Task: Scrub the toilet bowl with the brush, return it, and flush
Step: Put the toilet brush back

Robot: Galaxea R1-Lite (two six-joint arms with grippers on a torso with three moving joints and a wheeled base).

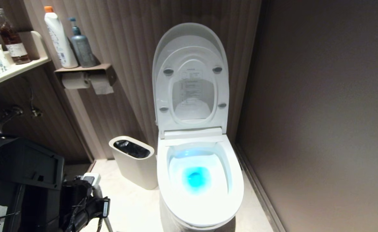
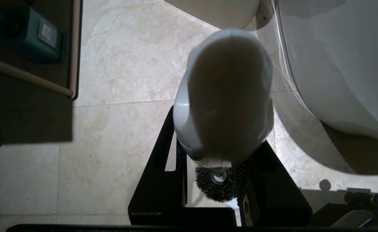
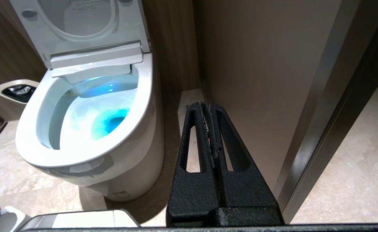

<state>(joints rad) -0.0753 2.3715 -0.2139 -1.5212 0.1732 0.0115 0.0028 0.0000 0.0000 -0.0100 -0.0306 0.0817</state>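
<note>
Left wrist view: caught the left gripper (image 2: pixel 221 135) pinched narrowly on the brush (image 2: pixel 222 96), bristles dangling over floor tile (image 2: pixel 111 135) just beside the toilet bowl (image 2: pixel 337 64). Found the right gripper (image 3: pixel 209 109) closed, empty. Judged scrubbing, return and flush probably all left.

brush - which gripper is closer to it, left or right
Left. The left gripper is shut on the brush handle, low beside the toilet bowl, bristles hanging over the floor. The right gripper is shut and empty, off on the bowl's other side by the wall.
</note>
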